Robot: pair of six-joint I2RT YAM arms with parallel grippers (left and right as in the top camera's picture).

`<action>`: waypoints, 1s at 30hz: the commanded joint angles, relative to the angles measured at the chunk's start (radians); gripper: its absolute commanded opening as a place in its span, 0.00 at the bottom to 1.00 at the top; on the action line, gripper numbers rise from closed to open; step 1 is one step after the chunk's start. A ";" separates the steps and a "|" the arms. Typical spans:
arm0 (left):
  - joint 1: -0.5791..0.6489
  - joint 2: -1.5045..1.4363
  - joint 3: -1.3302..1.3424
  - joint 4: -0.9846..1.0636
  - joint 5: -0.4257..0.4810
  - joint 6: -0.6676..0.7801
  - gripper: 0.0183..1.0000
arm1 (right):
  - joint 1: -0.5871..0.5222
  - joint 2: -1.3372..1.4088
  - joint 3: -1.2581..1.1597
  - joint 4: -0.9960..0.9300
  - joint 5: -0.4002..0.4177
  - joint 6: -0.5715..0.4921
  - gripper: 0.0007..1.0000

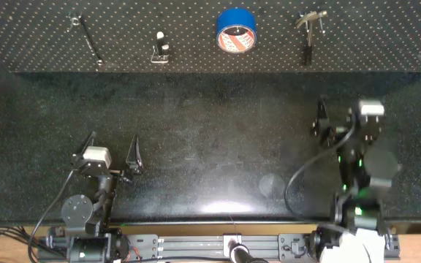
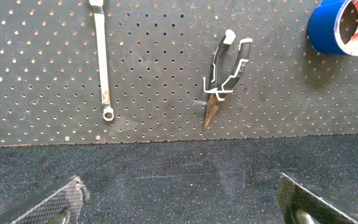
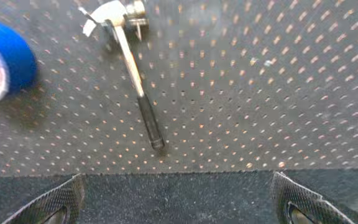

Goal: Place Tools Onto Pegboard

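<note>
Since silver wrench (image 2: 103,56), black-handled pliers (image 2: 216,93), blue tape roll (image 1: 236,31) and metal hammer (image 3: 130,68) hang on the black pegboard (image 1: 386,36), we judge the task done; left hand (image 2: 179,190) and right hand (image 3: 178,193) gape empty.

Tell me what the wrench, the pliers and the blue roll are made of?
The wrench looks like bare metal: silvery and shiny all along. The pliers seem to have a dull metal nose and black-and-white handles, probably plastic or rubber covers. The blue roll looks like tape, likely smooth plastic film; what its inner ring is made of, I can't tell.
</note>
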 commanded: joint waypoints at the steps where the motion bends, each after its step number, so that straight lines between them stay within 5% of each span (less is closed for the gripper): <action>1: -0.003 -0.007 -0.003 -0.004 0.000 0.005 0.99 | -0.002 -0.628 -0.036 -0.594 0.023 -0.012 0.98; 14: -0.003 -0.008 -0.003 -0.004 0.000 0.005 0.99 | 0.003 -0.657 -0.157 -0.648 0.013 -0.013 0.97; 17: -0.003 -0.007 -0.003 -0.004 0.000 0.005 0.99 | 0.032 -0.657 -0.157 -0.650 0.016 -0.013 0.87; 18: -0.003 -0.008 -0.003 -0.004 0.000 0.006 0.99 | 0.043 -0.657 -0.159 -0.632 0.007 -0.011 0.99; 21: -0.003 -0.008 -0.003 -0.004 0.000 0.006 0.99 | 0.063 -0.657 -0.272 -0.233 0.027 -0.013 0.98; 24: -0.003 -0.007 -0.003 -0.004 0.000 0.006 0.99 | 0.084 -0.657 -0.273 -0.307 0.123 -0.013 0.98; 30: -0.003 -0.007 -0.003 -0.004 0.000 0.006 0.99 | 0.093 -0.657 -0.273 -0.307 0.121 -0.013 0.97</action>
